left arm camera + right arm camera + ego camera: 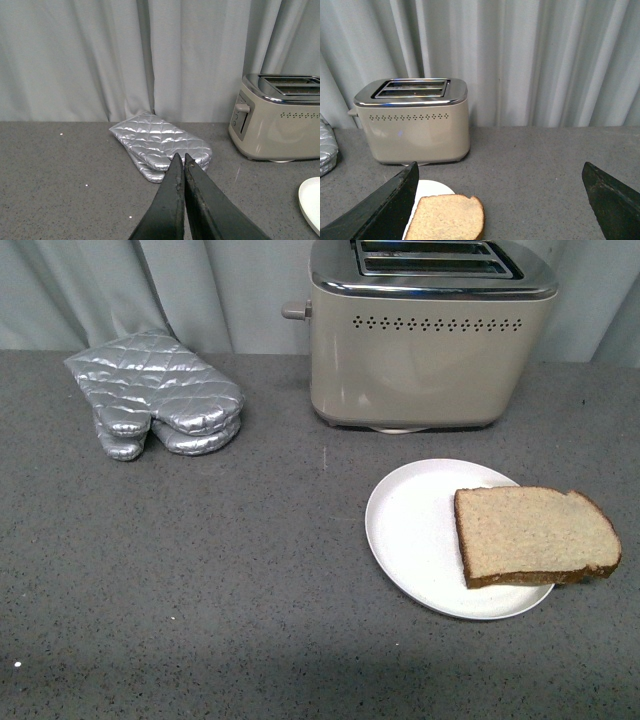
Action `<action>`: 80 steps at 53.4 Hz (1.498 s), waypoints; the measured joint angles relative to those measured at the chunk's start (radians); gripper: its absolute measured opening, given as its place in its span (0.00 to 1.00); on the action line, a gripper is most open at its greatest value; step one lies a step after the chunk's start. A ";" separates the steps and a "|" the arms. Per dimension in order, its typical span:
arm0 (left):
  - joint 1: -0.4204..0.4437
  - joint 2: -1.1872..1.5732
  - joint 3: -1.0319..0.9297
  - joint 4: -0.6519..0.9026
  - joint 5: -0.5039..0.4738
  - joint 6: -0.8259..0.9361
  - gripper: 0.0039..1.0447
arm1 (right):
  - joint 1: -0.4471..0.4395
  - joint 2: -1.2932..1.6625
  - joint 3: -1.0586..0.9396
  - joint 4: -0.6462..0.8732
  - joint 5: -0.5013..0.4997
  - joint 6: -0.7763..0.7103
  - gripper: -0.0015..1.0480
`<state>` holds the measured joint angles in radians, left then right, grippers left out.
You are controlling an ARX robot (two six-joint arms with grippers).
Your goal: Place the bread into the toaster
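Observation:
The bread [535,535] lies flat on a round white plate [410,530] at the front right, its crust end hanging over the plate's right rim. It also shows in the right wrist view [450,219]. The beige toaster [432,335] with a chrome top and two empty slots stands behind the plate; it shows in the left wrist view [277,117] and the right wrist view [412,122]. My left gripper [181,160] is shut and empty, pointing toward the oven mitt. My right gripper [500,172] is wide open and empty, above the counter just right of the bread. Neither gripper shows in the front view.
A silver quilted oven mitt [155,395] lies at the back left, also in the left wrist view [160,145]. The counter [200,590] is dark grey speckled stone. A pale curtain [180,285] hangs behind everything.

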<state>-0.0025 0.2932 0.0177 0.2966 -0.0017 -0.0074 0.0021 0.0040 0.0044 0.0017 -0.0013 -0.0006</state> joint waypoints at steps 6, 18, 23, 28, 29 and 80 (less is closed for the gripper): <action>0.000 -0.041 0.000 -0.040 0.000 0.000 0.03 | 0.000 0.000 0.000 0.000 0.000 0.000 0.91; 0.000 -0.103 0.000 -0.103 0.000 0.000 0.03 | 0.000 0.000 0.000 0.000 0.000 0.000 0.91; 0.000 -0.168 0.000 -0.182 0.000 0.000 0.03 | 0.000 0.000 0.000 0.000 0.000 0.000 0.91; 0.000 -0.272 0.000 -0.288 0.002 0.000 0.03 | 0.000 0.000 0.000 0.000 0.000 0.000 0.91; 0.000 -0.280 0.000 -0.290 0.002 0.000 0.03 | 0.000 0.000 0.000 0.000 0.000 0.000 0.91; 0.000 -0.289 0.000 -0.294 0.002 0.002 0.94 | -0.228 1.624 0.586 0.026 -0.454 -0.065 0.91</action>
<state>-0.0025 0.0044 0.0181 0.0021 -0.0002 -0.0055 -0.2260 1.6276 0.5903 0.0273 -0.4557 -0.0658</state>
